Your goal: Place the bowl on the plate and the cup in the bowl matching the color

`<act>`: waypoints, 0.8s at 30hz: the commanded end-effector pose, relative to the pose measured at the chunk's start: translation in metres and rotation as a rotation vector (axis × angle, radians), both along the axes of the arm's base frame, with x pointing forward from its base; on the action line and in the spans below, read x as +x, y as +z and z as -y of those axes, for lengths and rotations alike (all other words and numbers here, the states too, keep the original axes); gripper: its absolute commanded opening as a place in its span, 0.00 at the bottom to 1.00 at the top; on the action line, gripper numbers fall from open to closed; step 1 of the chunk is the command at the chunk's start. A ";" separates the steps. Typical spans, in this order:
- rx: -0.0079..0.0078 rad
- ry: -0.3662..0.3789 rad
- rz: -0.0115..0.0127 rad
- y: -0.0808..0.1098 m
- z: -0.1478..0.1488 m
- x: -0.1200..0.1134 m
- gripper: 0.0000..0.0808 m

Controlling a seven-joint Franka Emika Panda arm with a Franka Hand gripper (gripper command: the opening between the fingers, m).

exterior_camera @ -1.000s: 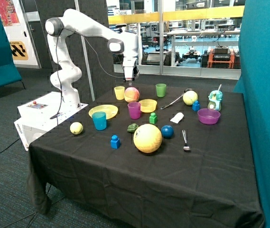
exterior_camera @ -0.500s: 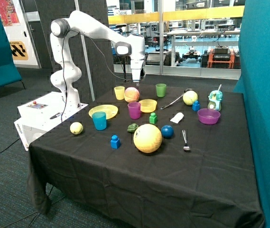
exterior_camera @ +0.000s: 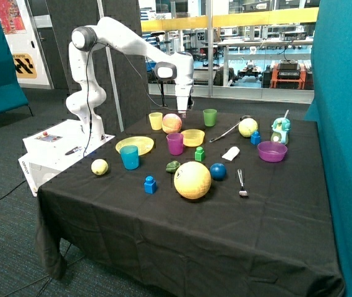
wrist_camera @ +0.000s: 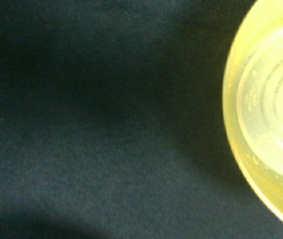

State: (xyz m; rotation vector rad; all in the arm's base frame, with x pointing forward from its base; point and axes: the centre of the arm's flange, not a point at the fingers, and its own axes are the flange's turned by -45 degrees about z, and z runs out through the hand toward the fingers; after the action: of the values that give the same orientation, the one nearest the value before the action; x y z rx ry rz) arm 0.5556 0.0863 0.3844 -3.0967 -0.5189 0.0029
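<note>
- A table draped in a black cloth is standing in a carpeted room, with teal partitions at the sides and glass walls behind it.
- The white arm is reaching out from its base beside the table, and its gripper is hanging above the far part of the cloth, over the gap between the pink-and-yellow ball and the green cup. It is holding nothing; whether it is open or closed I cannot tell.
- The bowl is sitting on the cloth just beside the magenta cup, apart from the plate, so it is not yet lying on it.
- The plate is lying bare near the table's edge towards the arm's base, with a teal cup touching or overlapping its front rim.
- The cup is standing upright on the cloth just beside the pink-and-yellow ball, behind the plate.
- The purple bowl is resting well apart, towards the far side.
- The wrist view is showing dark cloth and part of a round yellow rim with ridged rings inside, seen from above.
</note>
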 end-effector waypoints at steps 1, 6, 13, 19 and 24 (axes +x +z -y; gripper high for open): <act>-0.0014 0.007 0.0021 -0.021 -0.006 0.007 0.63; -0.0014 0.019 0.0021 -0.025 -0.010 0.015 0.63; -0.0014 0.023 0.0021 -0.029 -0.009 0.025 0.59; -0.0014 0.021 0.0021 -0.034 -0.004 0.030 0.54; -0.0014 0.025 0.0021 -0.039 0.001 0.027 0.52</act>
State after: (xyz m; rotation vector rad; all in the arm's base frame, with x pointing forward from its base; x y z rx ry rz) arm 0.5794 0.0920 0.3544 -3.0970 -0.5469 0.0021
